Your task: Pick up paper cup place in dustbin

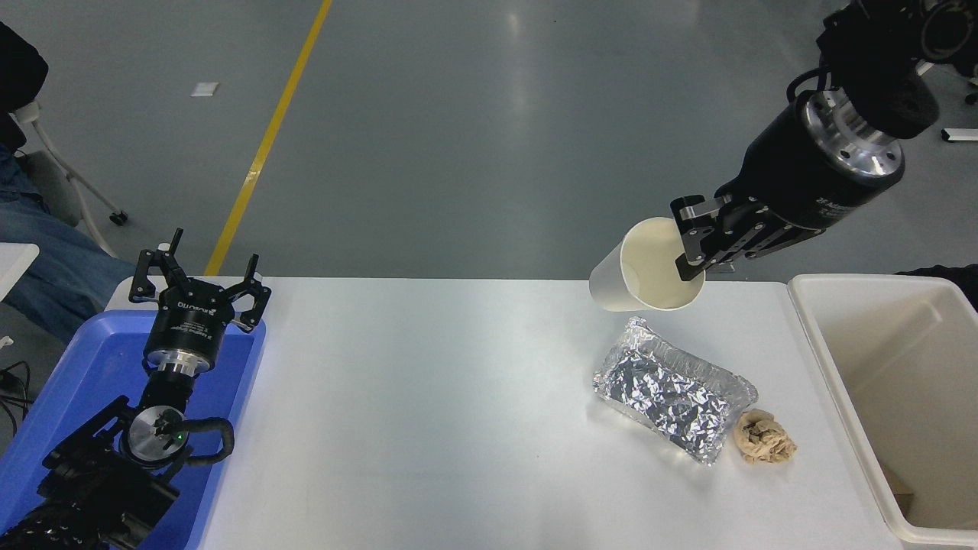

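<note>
Carry step: my right fingers [691, 248] were clamped on the paper cup [646, 266] rim, above the desk [458, 420]. Next: swing toward 4 o'clock over the dustbin [840, 382], then release.

Floor [474, 137]: smooth grey, glossy, with pale light reflections near the top centre. A yellow line [263, 145] runs diagonally across it at upper left, a small white patch [204, 89] beside it. White chair legs on castors [72, 183] stand at left edge; another white frame [959, 134] shows at upper right.
</note>
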Tool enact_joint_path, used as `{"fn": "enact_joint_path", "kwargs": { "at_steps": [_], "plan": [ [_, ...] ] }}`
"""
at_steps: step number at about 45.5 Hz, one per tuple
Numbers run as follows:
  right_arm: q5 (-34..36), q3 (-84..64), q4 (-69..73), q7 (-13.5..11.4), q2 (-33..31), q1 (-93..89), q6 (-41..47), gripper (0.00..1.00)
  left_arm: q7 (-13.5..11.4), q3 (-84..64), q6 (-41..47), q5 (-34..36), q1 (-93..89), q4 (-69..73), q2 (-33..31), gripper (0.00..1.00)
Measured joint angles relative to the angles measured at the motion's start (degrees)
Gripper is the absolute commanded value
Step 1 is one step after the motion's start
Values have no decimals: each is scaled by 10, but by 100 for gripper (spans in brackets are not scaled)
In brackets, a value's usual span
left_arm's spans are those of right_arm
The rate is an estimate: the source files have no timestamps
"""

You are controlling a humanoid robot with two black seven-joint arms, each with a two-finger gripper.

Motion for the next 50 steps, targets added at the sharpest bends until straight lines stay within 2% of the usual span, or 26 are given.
{"fn": "enact_joint_path", "kwargs": {
  "at_steps": [7, 21, 31, 40, 50],
  "plan": [
    [-66, -38, -19, 2, -72, 1, 0, 0, 0, 0, 0, 0, 0, 0, 0, 100],
    [-249, -39, -177, 5, -275, -92, 0, 0, 0, 0, 0, 0, 1, 0, 0, 100],
    [-299, 43, -278, 6, -354, -266, -11, 0, 0, 0, 0, 0, 1, 0, 0, 100],
    [-306, 140, -375, 6, -359, -477, -94, 0, 0, 0, 0, 0, 1, 0, 1, 100],
    [-256, 277, -539, 4, -288, -733, -177, 0, 0, 0, 0, 0, 0, 0, 1, 100]
  ]
}}
